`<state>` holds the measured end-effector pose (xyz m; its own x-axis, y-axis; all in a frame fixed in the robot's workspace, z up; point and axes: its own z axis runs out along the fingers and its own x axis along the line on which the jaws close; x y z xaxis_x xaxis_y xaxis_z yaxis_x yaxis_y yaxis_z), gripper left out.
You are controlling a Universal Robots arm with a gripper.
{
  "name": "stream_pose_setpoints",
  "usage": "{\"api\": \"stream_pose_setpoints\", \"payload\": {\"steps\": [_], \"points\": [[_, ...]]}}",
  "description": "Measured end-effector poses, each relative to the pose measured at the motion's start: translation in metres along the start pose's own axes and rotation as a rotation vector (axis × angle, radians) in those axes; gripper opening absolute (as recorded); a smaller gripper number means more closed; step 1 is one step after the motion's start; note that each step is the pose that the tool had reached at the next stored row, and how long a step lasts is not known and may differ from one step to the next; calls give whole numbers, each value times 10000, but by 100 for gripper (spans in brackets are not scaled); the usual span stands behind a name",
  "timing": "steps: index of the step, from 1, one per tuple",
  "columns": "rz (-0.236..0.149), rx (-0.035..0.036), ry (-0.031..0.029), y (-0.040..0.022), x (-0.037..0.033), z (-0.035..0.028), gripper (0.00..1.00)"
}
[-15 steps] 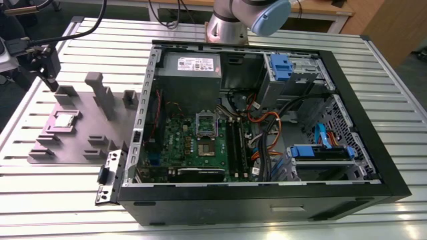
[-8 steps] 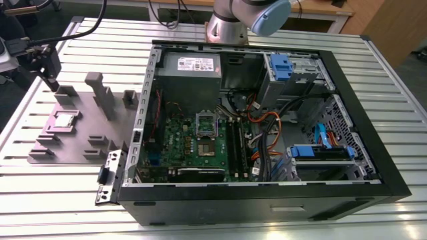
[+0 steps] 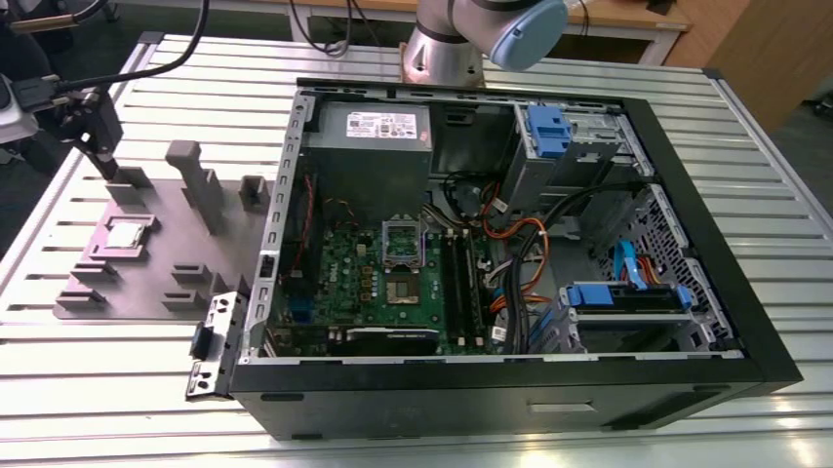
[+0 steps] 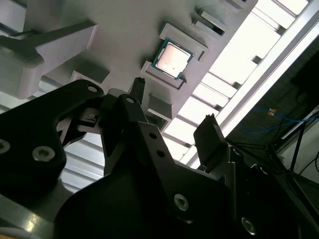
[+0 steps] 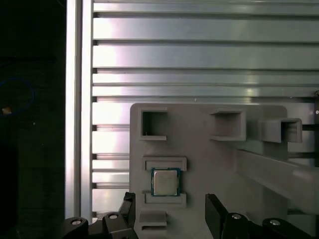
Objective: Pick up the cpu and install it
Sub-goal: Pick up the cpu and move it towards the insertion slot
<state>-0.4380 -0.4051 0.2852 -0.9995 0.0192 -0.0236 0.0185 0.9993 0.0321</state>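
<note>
We saw the black gripper, jaws wide and empty, near the small silver-topped square cpu lying in the grey plastic fixture plate; its markings were unreadable.

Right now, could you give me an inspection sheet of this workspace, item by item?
Surface: slatted metal table carrying a grey fixture plate and an open computer case.
Job's things: cpu lies flat in its holder on the fixture plate, not yet picked up.
Clutter: nothing seen.
Grippers: gripper open, hovers over the plate near the cpu, holding nothing.
Cables: orange, blue and black cables inside the case.
Surroundings: wooden furniture beyond the table.
</note>
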Motion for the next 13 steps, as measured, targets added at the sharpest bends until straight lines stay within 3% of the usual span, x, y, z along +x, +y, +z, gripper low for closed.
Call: {"api": "stream_pose_setpoints", "payload": {"steps": [9,13], "points": [[-16,2,10,-15,3,163,66],[-270,-4,29,-23,5,234,66]]}}
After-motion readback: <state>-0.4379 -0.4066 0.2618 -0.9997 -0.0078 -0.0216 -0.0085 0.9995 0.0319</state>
